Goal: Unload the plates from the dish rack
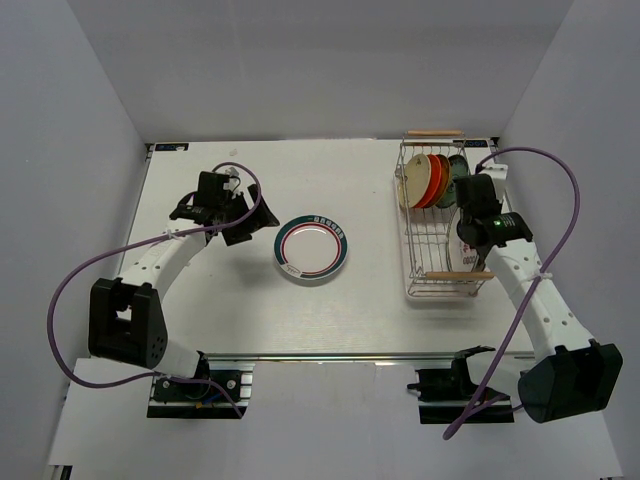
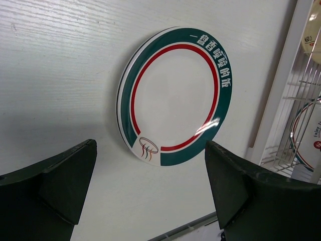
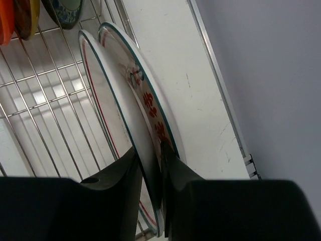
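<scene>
A white plate with a green-red rim ring lies flat on the table; in the left wrist view it is just beyond my fingers. My left gripper is open and empty, to the plate's left. The chrome dish rack stands at the right. My right gripper is inside it, shut on the rim of an upright white plate with red marks. Another ringed white plate stands right behind that one. Cream, orange-red and dark teal plates stand at the rack's far end.
The rack's wooden handles sit at its far end and near end. The right wall is close beside the rack. Grey walls enclose the table on the left, back and right. The arm cables loop over both sides.
</scene>
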`<state>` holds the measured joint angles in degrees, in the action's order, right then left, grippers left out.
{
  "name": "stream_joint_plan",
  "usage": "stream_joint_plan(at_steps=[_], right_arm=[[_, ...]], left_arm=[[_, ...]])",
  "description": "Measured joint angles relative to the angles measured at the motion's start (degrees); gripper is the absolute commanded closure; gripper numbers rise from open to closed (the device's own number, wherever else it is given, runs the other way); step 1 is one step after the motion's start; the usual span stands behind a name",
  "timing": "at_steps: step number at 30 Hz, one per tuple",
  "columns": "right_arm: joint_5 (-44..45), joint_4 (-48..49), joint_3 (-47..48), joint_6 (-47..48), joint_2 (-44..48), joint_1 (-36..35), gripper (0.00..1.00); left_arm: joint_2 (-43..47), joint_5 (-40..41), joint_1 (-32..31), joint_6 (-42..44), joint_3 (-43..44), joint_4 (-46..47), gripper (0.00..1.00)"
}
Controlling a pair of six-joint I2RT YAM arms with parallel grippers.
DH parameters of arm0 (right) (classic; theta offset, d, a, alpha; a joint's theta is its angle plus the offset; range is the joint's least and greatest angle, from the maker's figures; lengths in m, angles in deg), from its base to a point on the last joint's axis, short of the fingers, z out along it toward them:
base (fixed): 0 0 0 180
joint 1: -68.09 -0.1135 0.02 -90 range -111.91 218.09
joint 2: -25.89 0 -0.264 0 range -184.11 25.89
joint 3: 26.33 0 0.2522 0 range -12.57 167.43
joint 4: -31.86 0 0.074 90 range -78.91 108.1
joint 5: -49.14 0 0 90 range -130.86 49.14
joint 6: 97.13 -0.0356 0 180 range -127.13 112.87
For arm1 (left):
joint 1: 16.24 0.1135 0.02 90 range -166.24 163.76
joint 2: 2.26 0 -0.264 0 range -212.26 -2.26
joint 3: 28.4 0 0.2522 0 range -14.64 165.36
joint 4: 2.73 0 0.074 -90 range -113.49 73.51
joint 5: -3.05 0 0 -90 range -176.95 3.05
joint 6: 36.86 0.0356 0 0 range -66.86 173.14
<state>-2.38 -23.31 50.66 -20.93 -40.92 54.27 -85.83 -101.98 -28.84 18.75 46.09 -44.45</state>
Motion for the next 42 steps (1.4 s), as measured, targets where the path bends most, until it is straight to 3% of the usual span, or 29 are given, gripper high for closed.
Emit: stream_joint_plan(at_steps=[11,29,32,36,42], right_arm=[[-5.16,-0.70,2.12,8.09,0.37,0.33,0.99],[-17.49,1.79,16.48,14.75,2.43,0.11,1.00],[-23.74,4.24,17.27,13.46,1.77,0.22,1.00],[-38.75,8.90,16.31,9.92,-0.04,0.28,1.00],[-61.07,18.88,6.99,1.55,-3.67,-0.20,1.00]], left_arm=[[0.70,-0.87,0.00,-0.46,-0.04,0.17,0.02],[3.41,-8.24,-0.39,-0.11,-0.04,3.26,0.02],[3.48,-13.25,-0.61,0.46,-0.13,5.35,0.02],[4.76,-18.86,-0.90,0.96,-1.16,9.62,0.02],[6.75,-23.32,-2.64,1.57,-3.06,14.82,0.02]])
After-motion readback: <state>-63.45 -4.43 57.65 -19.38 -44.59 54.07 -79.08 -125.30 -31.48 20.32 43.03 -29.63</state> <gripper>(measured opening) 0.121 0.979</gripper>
